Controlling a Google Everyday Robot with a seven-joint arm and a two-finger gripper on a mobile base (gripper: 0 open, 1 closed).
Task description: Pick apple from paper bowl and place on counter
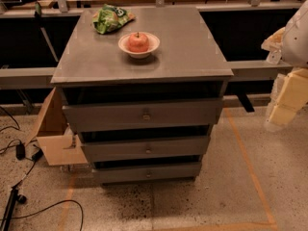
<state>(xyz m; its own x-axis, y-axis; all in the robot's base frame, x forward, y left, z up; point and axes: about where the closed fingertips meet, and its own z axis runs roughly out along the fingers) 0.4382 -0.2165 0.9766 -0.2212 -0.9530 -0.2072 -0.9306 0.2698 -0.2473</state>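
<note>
The red-orange apple [138,42] sits in the white paper bowl [139,52] on the grey metal counter [183,47], left of the counter's middle. My gripper [285,105] hangs at the right edge of the view, off the counter's right side and above its top, well away from the apple. Only its cream-coloured body and part of the white arm [296,32] show. It holds nothing that I can see.
A green snack bag [111,17] lies at the counter's back left, behind the bowl. The cabinet has three drawers [144,114] below. A cardboard box [54,129] stands at its left. Cables [19,153] lie on the floor at the left.
</note>
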